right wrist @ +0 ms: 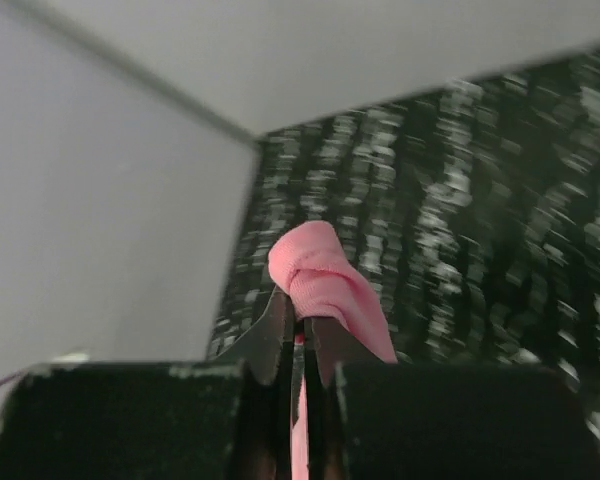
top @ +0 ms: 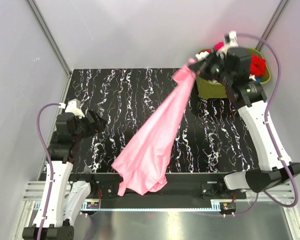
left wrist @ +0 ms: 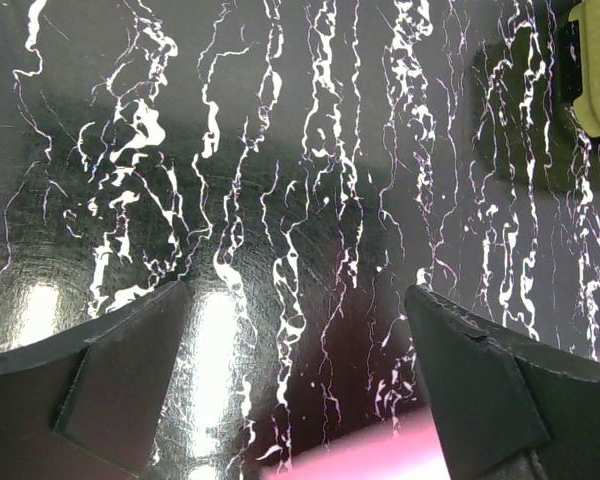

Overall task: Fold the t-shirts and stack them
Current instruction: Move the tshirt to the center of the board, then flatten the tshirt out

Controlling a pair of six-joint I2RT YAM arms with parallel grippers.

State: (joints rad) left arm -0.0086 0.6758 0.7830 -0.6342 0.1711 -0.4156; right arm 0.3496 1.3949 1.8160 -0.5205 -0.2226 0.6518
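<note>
The right fingers are pinching just a small bunch of the pink tee, which is hanging diagonally from upper right to bottom centre over the tabletop. So thin a hold could be slipping free. The left fingers are sitting spread, empty.

The right gripper is pinching a pink t-shirt between jaws drawn nearly together, with a rolled knob of cloth bulging above the fingertips. Behind, the black, white-veined table is showing blurred, and a pale grey wall is filling the left
</note>
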